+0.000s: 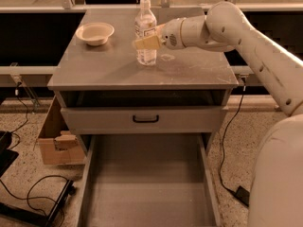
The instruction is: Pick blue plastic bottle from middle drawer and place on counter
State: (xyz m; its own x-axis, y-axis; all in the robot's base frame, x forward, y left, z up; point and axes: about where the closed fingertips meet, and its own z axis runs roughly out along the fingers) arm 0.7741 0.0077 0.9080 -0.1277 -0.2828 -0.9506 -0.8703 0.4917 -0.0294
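Observation:
The blue plastic bottle (145, 20), clear with a white cap, stands upright on the counter (109, 65), slightly right of its middle. My gripper (147, 42) reaches in from the right at the bottle's mid-height. One tan finger (144, 43) lies across the bottle's front and the other is hidden behind it, and the gripper is opening around the bottle. The middle drawer (147, 183) is pulled fully out below, and its grey floor is bare.
A cream bowl (94, 33) sits at the counter's back left. A shut drawer front with a black handle (146, 119) lies under the counter. A cardboard box (54, 141) and cables (28, 183) are on the floor at the left. My arm (255, 46) spans the right side.

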